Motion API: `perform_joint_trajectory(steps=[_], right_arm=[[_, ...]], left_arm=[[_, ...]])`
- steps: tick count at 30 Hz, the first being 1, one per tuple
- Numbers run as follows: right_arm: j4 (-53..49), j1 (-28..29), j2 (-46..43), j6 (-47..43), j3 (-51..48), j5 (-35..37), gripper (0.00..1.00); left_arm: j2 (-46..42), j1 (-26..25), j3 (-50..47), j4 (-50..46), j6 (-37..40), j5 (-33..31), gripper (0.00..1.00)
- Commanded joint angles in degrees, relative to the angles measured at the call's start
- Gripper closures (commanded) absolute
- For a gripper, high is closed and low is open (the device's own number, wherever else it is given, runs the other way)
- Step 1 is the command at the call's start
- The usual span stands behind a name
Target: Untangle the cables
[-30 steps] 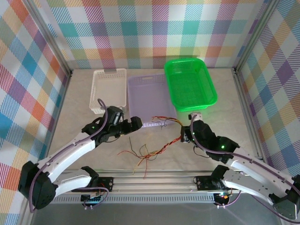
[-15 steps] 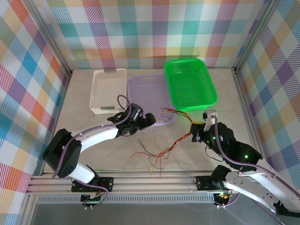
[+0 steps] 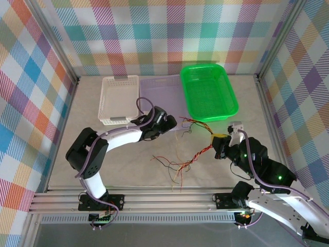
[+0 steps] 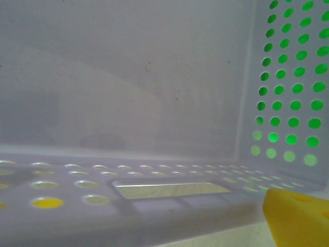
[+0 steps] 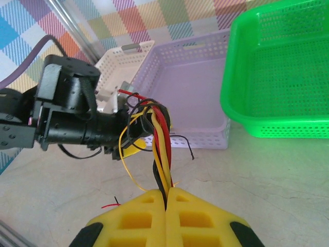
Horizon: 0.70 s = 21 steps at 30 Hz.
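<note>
Landmark: the lilac basket (image 3: 160,93), the middle one of three along the far side of the worktop (image 3: 115,159).

Right fingers (image 5: 167,198): clenched on the cables (image 3: 194,156), off the lilac basket's near right corner. Red, yellow and black strands come straight up out of the seam between my yellow pads.

Left fingers (image 3: 170,123): released and spread wide, right at the lilac basket's near wall. I see nothing between them (my left wrist view looks into the basket through its perforated rim).

Where the cables lie: one stretch runs from my right fingers towards the basket's near wall, ending just by my left fingers. The other trails away from the basket as a twisted rope on the worktop, its loose ends fanning out in front of the basket.

Handling, my guess: hair-thin, almost weightless and limp. They will sag, spring back into their twist and slide through a loose pinch. A hard yank could snap a strand or tighten the knot.

Where to take hold: on the short stretch beside the basket wall, on a single strand where the colours splay apart. Pinch it squarely between the pads while my right hand anchors the bundle.

Risk: catching two strands at once.
</note>
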Motion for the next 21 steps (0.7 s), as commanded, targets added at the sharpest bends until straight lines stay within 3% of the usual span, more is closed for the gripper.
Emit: perform_joint_trajectory(steps=[1,7,14,21], right_arm=[[2.81,0.31,0.0,-2.4,2.44,-3.43,1.0],[2.68,0.33,1.27,-3.67,4.1,-4.16,1.0],[2.56,0.12,7.32,-6.6,8.12,-3.37,1.0],[0.98,-2.96,16.8,-5.16,14.51,-7.65,1.0]], left_arm=[[1.64,-0.13,3.92,-1.54,0.54,-3.41,0.01],[-0.09,2.34,7.08,-0.12,3.47,2.79,0.0],[-17.08,2.44,4.12,-0.7,9.58,7.4,0.0],[-36.01,2.0,-9.83,3.71,12.39,13.42,0.0]])
